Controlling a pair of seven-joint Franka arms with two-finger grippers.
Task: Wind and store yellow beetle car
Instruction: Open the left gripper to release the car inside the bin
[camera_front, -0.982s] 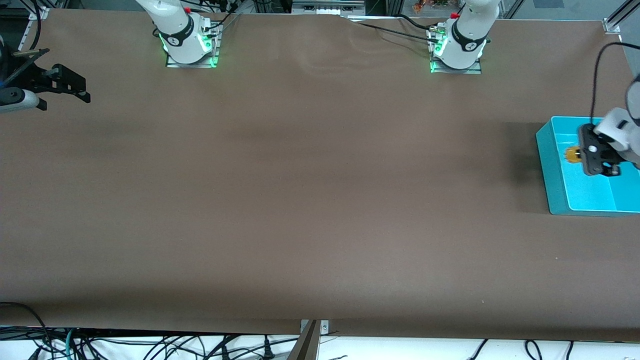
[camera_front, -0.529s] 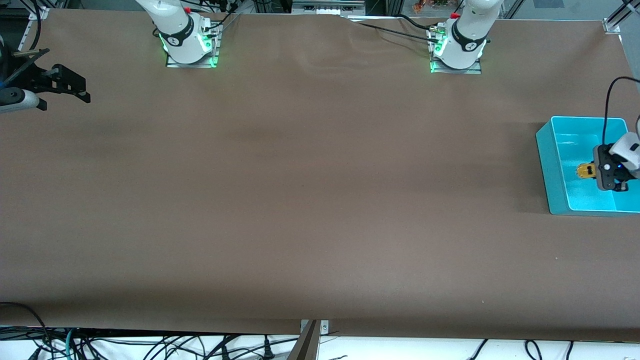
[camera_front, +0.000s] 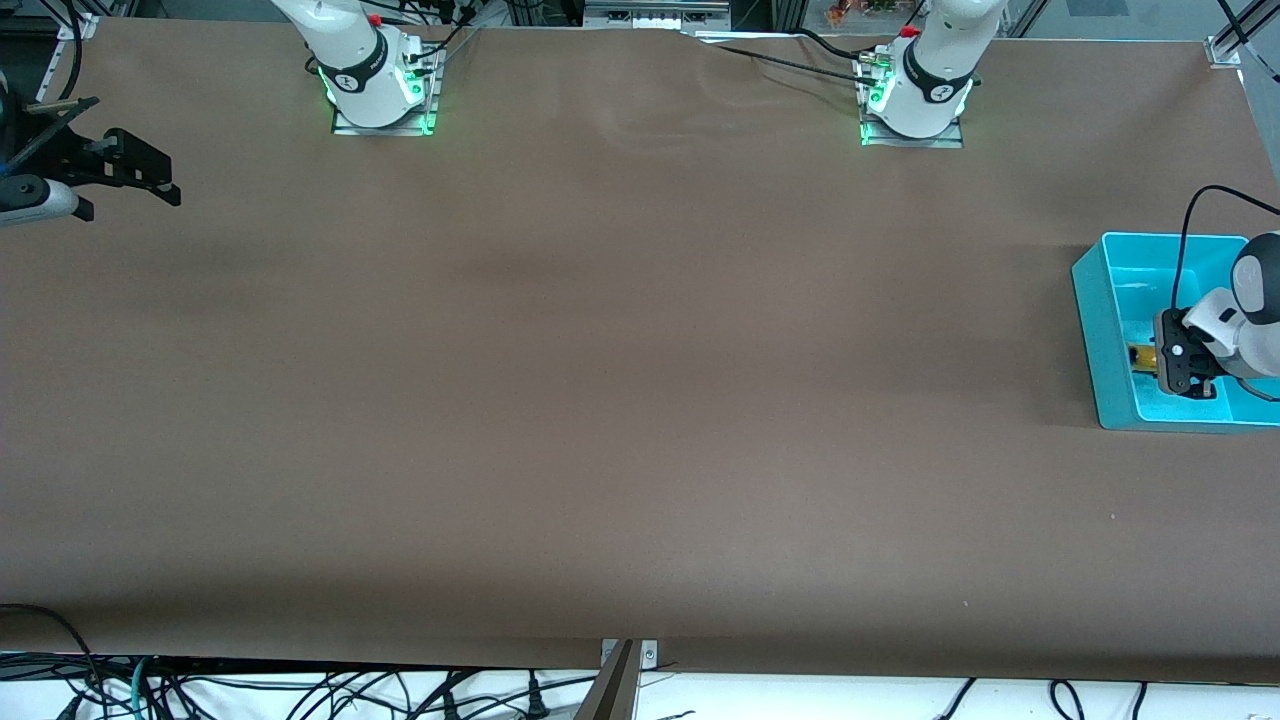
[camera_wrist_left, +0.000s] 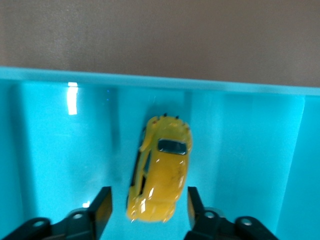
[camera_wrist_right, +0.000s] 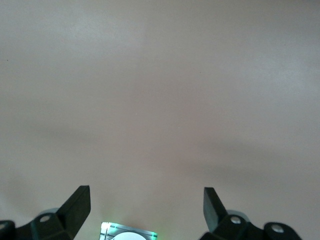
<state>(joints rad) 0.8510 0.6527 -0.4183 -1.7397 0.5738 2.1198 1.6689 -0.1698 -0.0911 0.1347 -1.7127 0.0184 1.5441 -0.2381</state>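
Observation:
The yellow beetle car (camera_wrist_left: 161, 170) lies in the teal bin (camera_wrist_left: 250, 150), close to one wall. In the front view only a bit of the car (camera_front: 1140, 355) shows beside the gripper. My left gripper (camera_wrist_left: 148, 200) is low in the bin (camera_front: 1092, 300), open, with one finger on each side of the car's end and a gap showing on at least one side. My right gripper (camera_front: 140, 185) is open and empty, and waits above the table at the right arm's end; in the right wrist view (camera_wrist_right: 147, 205) it shows bare table and a bit of an arm base.
The teal bin stands at the left arm's end of the table, partly cut off by the view's edge. The two arm bases (camera_front: 378, 90) (camera_front: 912, 95) stand along the table's edge farthest from the front camera. Brown table surface (camera_front: 620, 380) fills the middle.
My left gripper has gone down into the bin with the car, and its fingers now stand apart round the car. The right arm has not moved.

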